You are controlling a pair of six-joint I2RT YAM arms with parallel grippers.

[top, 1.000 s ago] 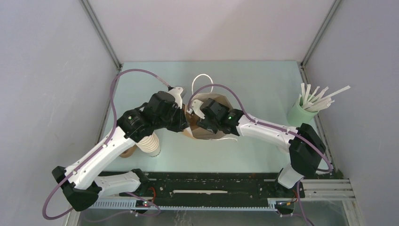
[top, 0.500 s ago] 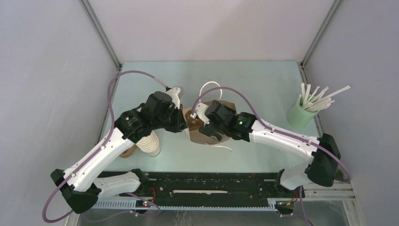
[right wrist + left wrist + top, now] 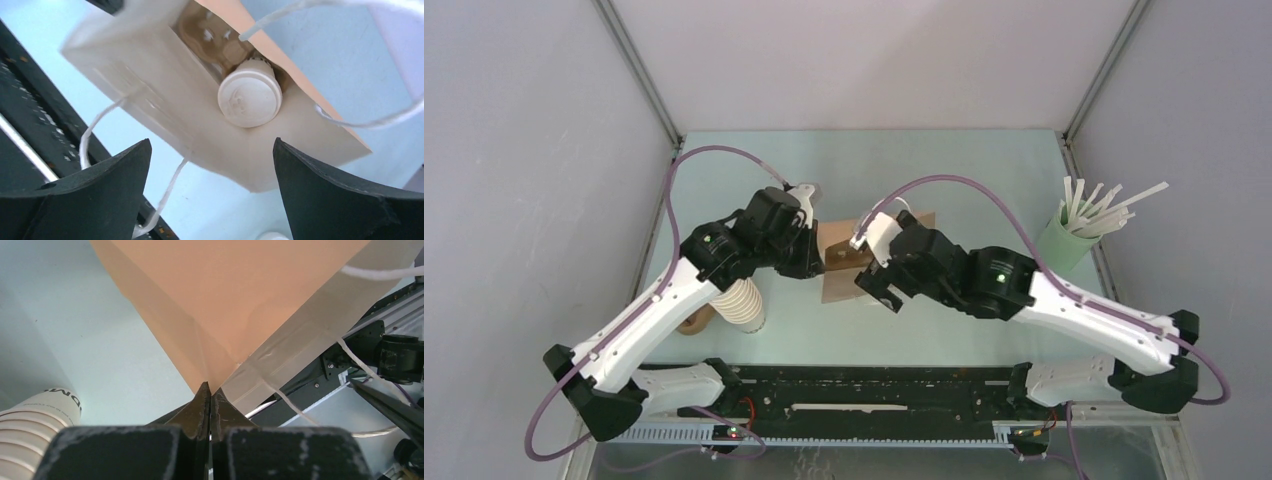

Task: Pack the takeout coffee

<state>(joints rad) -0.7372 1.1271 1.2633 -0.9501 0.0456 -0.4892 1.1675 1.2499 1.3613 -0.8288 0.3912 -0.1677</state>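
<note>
The takeout coffee (image 3: 249, 97), lid on, sits inside the brown paper bag (image 3: 150, 90) at table centre and is seen down through the bag's mouth. The right gripper (image 3: 210, 145) hung over that mouth a second ago. It has since drawn back toward 4 o'clock with its jaws spread wide and empty, so the cup appears delivered and packing is judged nearly complete. At the bag's 9 o'clock, the left gripper (image 3: 210, 388) is clenched on a corner of the bag, steadying it. The string handles (image 3: 360, 117) loop near the right jaws and could snag. A stack of nested cups (image 3: 742, 305) stands at 8 o'clock, and a green holder of stirrers (image 3: 1060, 245) stands at 3 o'clock, well apart.
</note>
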